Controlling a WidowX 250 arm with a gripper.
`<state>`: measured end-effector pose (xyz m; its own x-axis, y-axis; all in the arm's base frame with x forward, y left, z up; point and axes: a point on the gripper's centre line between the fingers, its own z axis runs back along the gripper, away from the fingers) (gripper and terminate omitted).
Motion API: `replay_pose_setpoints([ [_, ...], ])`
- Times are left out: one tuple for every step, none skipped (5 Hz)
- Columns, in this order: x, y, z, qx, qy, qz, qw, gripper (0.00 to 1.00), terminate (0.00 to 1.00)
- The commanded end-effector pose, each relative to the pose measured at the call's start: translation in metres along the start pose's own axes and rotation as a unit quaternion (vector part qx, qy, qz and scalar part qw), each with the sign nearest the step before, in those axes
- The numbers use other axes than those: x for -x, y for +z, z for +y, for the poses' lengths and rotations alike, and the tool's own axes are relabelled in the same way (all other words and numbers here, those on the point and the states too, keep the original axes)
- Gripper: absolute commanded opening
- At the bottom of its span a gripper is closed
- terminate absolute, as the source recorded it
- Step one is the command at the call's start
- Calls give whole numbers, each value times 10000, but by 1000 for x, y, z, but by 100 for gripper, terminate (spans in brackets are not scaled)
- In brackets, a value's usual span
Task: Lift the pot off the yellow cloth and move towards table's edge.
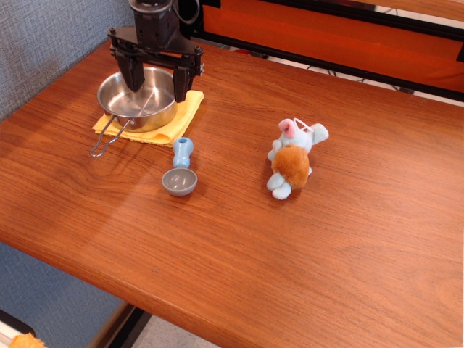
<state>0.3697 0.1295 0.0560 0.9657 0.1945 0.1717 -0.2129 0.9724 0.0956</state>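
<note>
The pot point(138, 99), a shallow shiny steel pan with a thin wire loop handle point(106, 138), sits on the yellow cloth point(170, 126) at the table's far left. My black gripper point(156, 81) hangs over the pot's far rim with its jaws wide open. One finger point(135, 74) is over the inside of the pot, the other finger point(181, 85) stands by its right rim. It holds nothing.
A small blue-grey scoop point(180, 174) lies just in front of the cloth. A plush toy mouse point(291, 158) lies at the middle of the table point(304, 246). The table's rounded front edge runs along the bottom. A grey wall is at the left.
</note>
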Motion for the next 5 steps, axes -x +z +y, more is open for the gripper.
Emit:
replay_pose_setpoints([
  [-15,-2,5,-67,-142,-40,9999,100,0],
  [-15,-5,5,-34,-145,-5,9999,100,0],
  [-13,-8,8,-30,-82,73,9999,100,0],
  [-12,-14,7,-39,-92,195,9998,100,0],
  [-13,-18,6,-16,-121,261,9996,100,0],
])
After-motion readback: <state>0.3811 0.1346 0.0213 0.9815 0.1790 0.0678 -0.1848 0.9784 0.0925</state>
